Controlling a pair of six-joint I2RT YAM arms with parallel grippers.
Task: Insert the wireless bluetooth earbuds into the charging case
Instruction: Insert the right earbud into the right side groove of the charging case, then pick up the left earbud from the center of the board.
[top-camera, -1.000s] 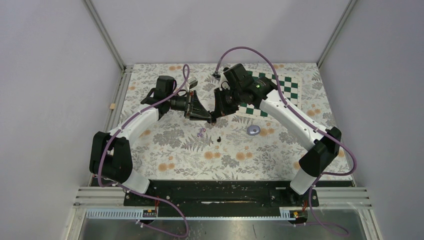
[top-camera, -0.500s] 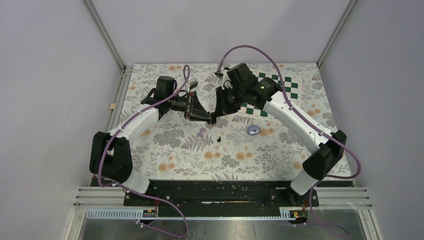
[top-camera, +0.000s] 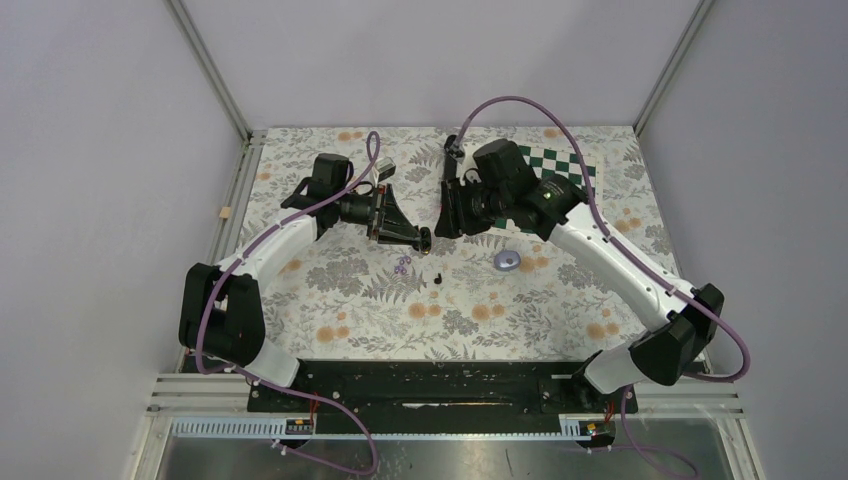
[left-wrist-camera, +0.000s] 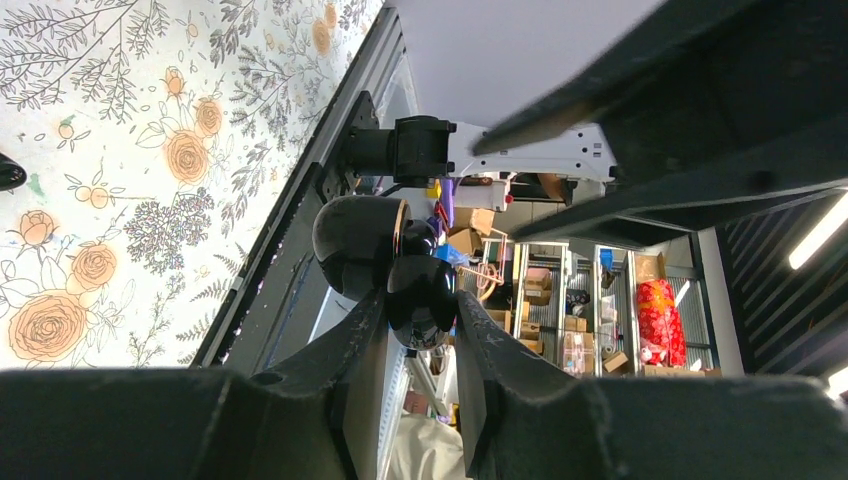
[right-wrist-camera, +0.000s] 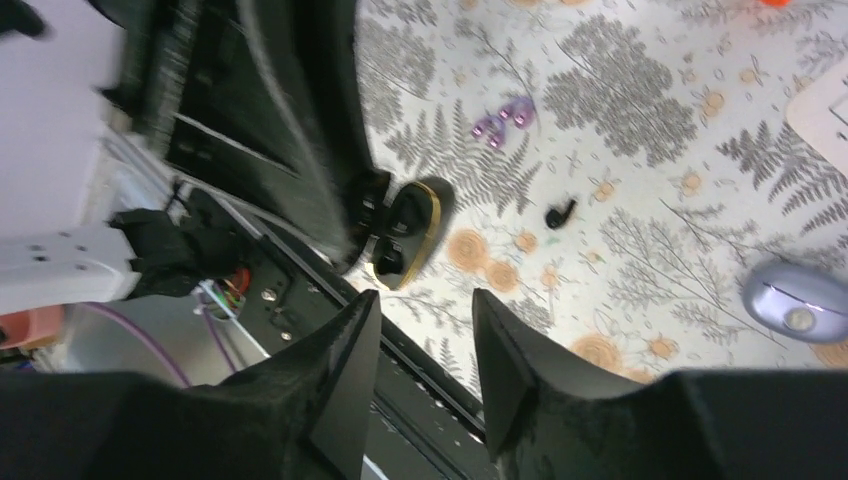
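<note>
The left gripper (left-wrist-camera: 420, 305) clamps the open, round black gold-rimmed charging case (right-wrist-camera: 405, 235) above the floral-print table (top-camera: 330, 300). The right gripper (right-wrist-camera: 425, 300) has its jaws apart and empty. The pale purple earbuds (right-wrist-camera: 505, 118) and 1 black earbud (right-wrist-camera: 560, 213) lie on the table nearby.

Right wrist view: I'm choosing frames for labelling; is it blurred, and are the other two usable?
Right wrist: dark shape upper left smeared by motion, tablecloth and black earbud crisp. Left wrist: dark mass upper right streaked, charging case sharp, glaring ceiling light at the right edge. Top external: evenly lit, sharp throughout.
</note>
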